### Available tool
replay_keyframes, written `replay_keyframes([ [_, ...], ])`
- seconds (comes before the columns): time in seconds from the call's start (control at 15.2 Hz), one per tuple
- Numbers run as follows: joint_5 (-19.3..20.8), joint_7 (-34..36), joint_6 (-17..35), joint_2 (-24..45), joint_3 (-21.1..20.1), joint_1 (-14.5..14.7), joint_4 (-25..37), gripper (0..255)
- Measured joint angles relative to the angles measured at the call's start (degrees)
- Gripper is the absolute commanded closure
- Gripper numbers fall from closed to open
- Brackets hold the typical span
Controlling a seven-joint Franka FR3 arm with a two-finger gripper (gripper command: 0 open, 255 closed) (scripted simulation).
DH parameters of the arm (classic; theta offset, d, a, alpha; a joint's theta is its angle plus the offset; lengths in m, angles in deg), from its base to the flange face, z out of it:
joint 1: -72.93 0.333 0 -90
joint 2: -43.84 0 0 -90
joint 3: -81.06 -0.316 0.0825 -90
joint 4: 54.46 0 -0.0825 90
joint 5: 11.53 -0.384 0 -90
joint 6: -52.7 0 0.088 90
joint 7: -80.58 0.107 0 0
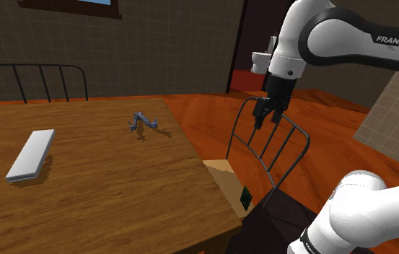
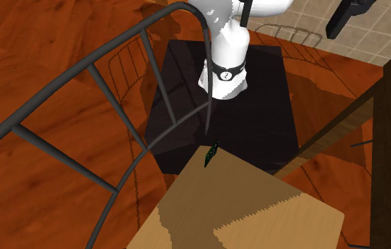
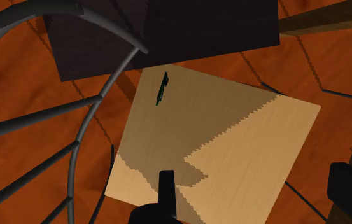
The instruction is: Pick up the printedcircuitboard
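The printed circuit board (image 1: pixel 245 196) is a small dark green plate standing on edge at the corner of the tan chair seat (image 1: pixel 223 172) nearest the black stand. In the second exterior view the board (image 2: pixel 211 153) leans upright where the seat (image 2: pixel 257 212) meets the stand. My gripper (image 1: pixel 266 115) hangs high above the chair's wire back (image 1: pixel 270 144), open and holding nothing. Through the wrist camera the board (image 3: pixel 161 88) lies well ahead of the gripper (image 3: pixel 260 191), whose fingers (image 3: pixel 167 188) stand wide apart over the seat (image 3: pixel 232 140).
The chair's curved wire back (image 2: pixel 116 64) rises along one side of the seat. The black stand (image 2: pixel 222 92) sits right behind the seat. On the wooden table (image 1: pixel 104 187) lie a flat white box (image 1: pixel 30 154) and a small bluish object (image 1: pixel 143 123).
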State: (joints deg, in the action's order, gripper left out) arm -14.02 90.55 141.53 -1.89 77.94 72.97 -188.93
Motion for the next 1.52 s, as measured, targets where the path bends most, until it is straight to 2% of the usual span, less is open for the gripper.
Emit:
replay_keyframes([
  [0.2,-0.1,0.5,1.9,-0.2,0.1,-0.4,-2.5,0],
  [0.79,-1.0,3.7,16.2,1.1,1.0,-3.0,-17.9,0],
  [1.19,-1.9,5.5,28.1,6.9,1.7,-4.9,-25.7,0],
  [1.52,-3.1,6.7,39.5,15.2,2.2,-6.1,-30.3,0],
])
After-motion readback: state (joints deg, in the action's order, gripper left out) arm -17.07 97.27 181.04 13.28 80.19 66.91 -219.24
